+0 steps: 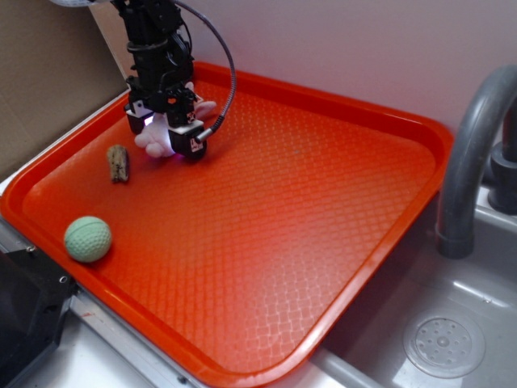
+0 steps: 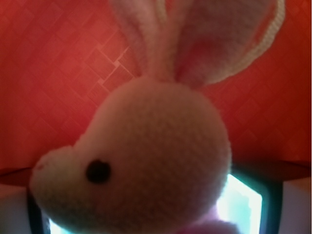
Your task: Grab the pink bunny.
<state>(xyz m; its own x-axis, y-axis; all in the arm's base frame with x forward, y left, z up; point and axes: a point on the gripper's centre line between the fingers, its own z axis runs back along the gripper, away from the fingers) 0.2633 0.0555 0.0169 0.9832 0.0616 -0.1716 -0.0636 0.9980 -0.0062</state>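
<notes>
The pink bunny (image 1: 153, 142) lies at the back left of the orange tray (image 1: 323, 186), one ear (image 1: 203, 106) sticking out behind the arm. My gripper (image 1: 164, 136) is lowered over it, with one jaw on each side of its body. In the wrist view the bunny's whitish head (image 2: 146, 161), black eye and two long ears fill the frame between the jaws. My gripper (image 2: 151, 217) looks open: a bright gap shows between the head and the right finger (image 2: 272, 200).
A small brown woody chunk (image 1: 118, 162) lies just left of the bunny. A pale green ball (image 1: 87, 238) sits near the tray's front left corner. A grey faucet (image 1: 472, 153) and a sink drain (image 1: 444, 343) are to the right of the tray.
</notes>
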